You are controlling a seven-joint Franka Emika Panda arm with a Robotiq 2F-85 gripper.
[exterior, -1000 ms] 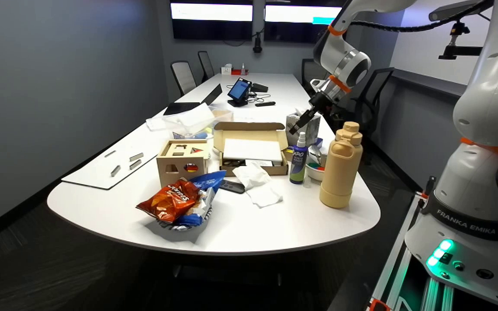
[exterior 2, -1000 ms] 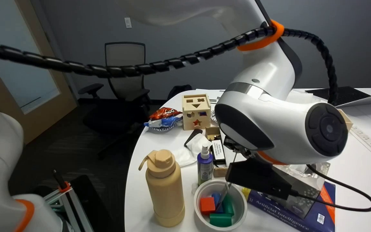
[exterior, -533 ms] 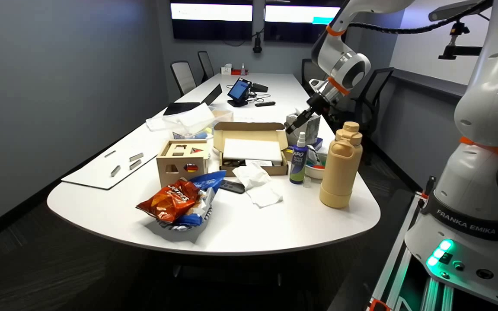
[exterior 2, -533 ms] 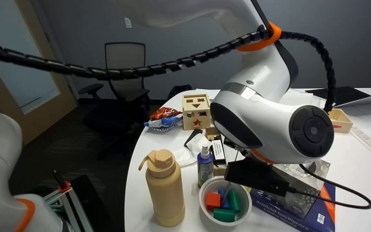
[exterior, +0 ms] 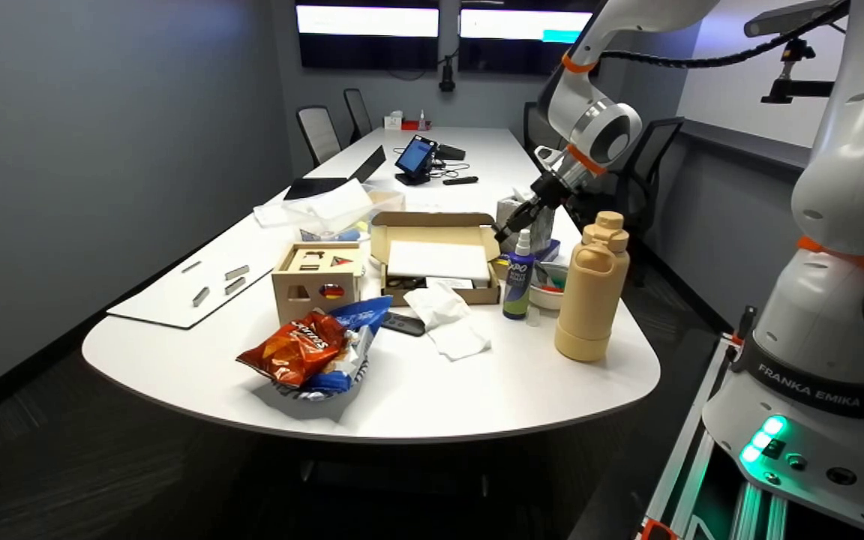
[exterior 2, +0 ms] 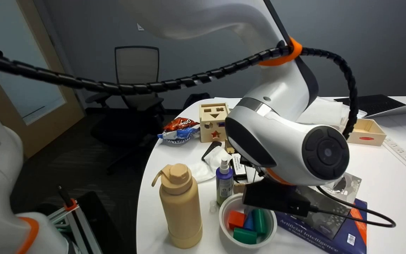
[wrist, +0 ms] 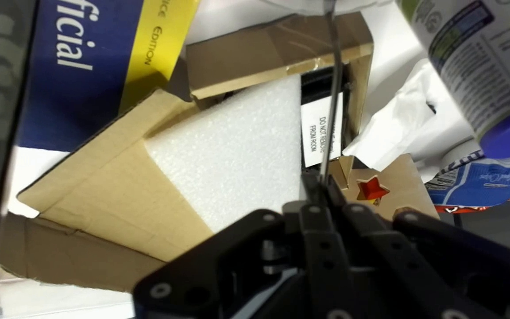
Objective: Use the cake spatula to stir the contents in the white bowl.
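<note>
The white bowl (exterior 2: 225,229) stands on the table and holds a red block (exterior 2: 236,220), green blocks (exterior 2: 245,235) and a blue block (exterior 2: 249,222). In an exterior view its wall (exterior: 547,301) shows behind the tan bottle. My gripper (wrist: 323,184) is shut on the thin metal shaft of the cake spatula (wrist: 335,79), which runs up and away in the wrist view. In an exterior view the gripper (exterior: 503,231) sits above and beyond the bowl. The spatula's lower end reaches among the blocks, partly hidden by the black wrist camera.
Close beside the bowl stand a tall tan bottle (exterior 2: 182,211) and a purple spray bottle (exterior 2: 224,183). A thick blue book (exterior 2: 312,231) with a tissue box (exterior: 541,225) lies on its far side. An open cardboard box (wrist: 237,57) is under the gripper.
The arm has swung left and slightly lower in both exterior views, carrying the spatula. The bowl has slid a little away from the tan bottle, and the blocks have shifted inside it.
</note>
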